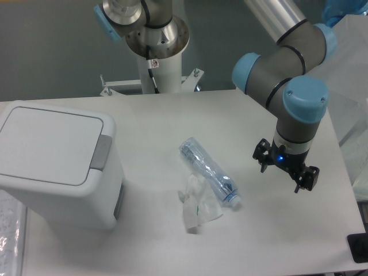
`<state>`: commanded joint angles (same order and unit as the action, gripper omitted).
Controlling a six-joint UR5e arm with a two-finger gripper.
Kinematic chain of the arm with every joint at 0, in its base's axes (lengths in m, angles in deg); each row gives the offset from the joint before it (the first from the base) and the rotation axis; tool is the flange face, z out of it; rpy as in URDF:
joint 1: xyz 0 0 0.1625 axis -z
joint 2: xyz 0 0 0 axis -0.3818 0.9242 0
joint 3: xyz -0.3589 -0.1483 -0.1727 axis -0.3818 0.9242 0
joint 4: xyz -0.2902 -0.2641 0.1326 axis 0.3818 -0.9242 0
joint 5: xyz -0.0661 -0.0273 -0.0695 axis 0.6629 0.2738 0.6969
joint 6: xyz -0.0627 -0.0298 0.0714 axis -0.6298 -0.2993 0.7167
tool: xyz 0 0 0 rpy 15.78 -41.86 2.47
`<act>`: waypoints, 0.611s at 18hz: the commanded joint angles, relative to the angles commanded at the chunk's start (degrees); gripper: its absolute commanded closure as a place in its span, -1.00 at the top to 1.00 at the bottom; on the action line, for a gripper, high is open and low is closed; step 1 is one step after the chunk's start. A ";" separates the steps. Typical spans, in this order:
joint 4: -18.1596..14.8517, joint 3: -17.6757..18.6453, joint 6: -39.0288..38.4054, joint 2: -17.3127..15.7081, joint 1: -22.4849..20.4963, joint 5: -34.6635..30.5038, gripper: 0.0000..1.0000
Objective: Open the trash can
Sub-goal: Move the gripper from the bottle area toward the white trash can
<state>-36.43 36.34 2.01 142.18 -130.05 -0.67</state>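
The trash can [63, 190] is a big white boxy bin at the table's left. Its flat white lid [49, 144] lies shut, with the grey push-latch strip [102, 152] on the lid's right edge. My gripper [284, 171] hangs over the right part of the table, far to the right of the bin and touching nothing. Its two black fingers point down and stand apart, with nothing between them.
A clear plastic bottle [210, 172] lies on its side at the table's middle, with a crumpled clear wrapper [198, 207] next to it. The arm's base [155, 40] stands at the back. A black object [359, 247] sits at the right front edge.
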 joint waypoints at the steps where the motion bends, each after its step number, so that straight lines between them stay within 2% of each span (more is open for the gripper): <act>1: 0.00 0.09 -0.09 -0.17 0.09 -0.09 1.00; 7: -0.18 1.05 -2.80 -1.93 1.40 2.89 1.00; 11: -0.18 0.18 -14.47 -2.02 5.18 3.16 1.00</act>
<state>-36.60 36.52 -12.46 140.16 -124.87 2.50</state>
